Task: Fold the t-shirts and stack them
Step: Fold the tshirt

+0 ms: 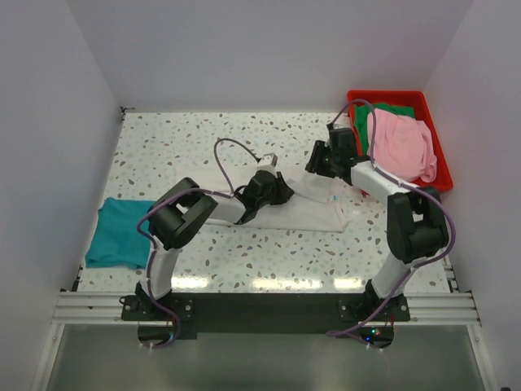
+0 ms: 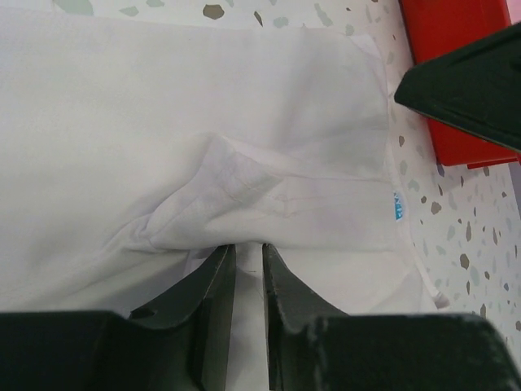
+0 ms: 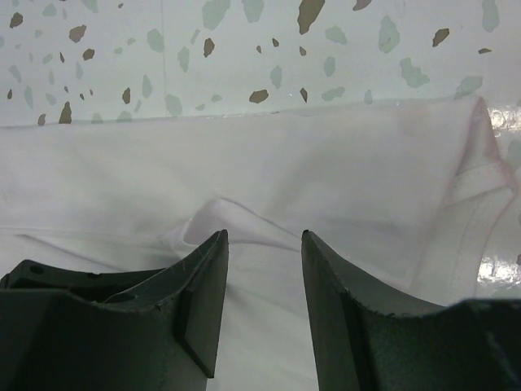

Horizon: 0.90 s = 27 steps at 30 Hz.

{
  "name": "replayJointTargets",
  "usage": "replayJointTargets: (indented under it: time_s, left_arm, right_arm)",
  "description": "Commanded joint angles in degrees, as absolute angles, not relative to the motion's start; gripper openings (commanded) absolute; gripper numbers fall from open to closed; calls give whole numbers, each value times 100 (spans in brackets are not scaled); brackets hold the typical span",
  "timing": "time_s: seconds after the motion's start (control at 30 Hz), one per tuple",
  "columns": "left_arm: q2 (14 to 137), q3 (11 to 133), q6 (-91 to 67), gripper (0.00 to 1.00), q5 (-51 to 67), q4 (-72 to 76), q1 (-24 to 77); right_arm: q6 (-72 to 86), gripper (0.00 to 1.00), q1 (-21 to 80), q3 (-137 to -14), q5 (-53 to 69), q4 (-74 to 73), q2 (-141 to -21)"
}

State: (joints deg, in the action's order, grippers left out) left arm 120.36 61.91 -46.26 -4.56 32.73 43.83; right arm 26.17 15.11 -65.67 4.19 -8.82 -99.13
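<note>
The off-white t-shirt [image 1: 313,210] lies partly folded mid-table. My left gripper [image 1: 283,191] is down on its middle part; in the left wrist view the jaws [image 2: 248,247] are nearly closed and pinch a puckered fold of the shirt [image 2: 163,122], whose blue neck label [image 2: 397,205] shows at right. My right gripper [image 1: 316,165] is at the shirt's far edge; in the right wrist view it [image 3: 264,236] is open just above the white cloth [image 3: 326,179]. The teal t-shirt [image 1: 118,232] lies folded at the left edge. The pink t-shirt [image 1: 399,145] and green t-shirt [image 1: 392,109] lie in the bin.
The red plastic bin [image 1: 434,122] stands at the back right, close behind the right arm; it also shows in the left wrist view [image 2: 456,32]. White walls enclose the speckled table [image 1: 203,138] on three sides.
</note>
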Motion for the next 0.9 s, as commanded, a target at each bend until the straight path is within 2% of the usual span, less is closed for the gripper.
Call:
replayJointTargets:
  time_s: [0.0,0.2,0.47,0.87]
  left_arm:
    - [11444,5907,-4246,25,-352,4033,4351]
    - [10803,5818,-3938,32,-185,4184,4351]
    - [10082,5485,-3964,32,-569,3816,4298]
    - [9088,4817,-4535,31,-914,2777,3578]
  right_arm:
    - [2417,46,1582,-6917,545,-624,-10080]
    - [2285,46,1714,-7347,562,-703,-10441]
    - [2171,45,2047,-7813,475,-870,-11047]
    - [2303,40,2364,-7085,360,-563,-10873]
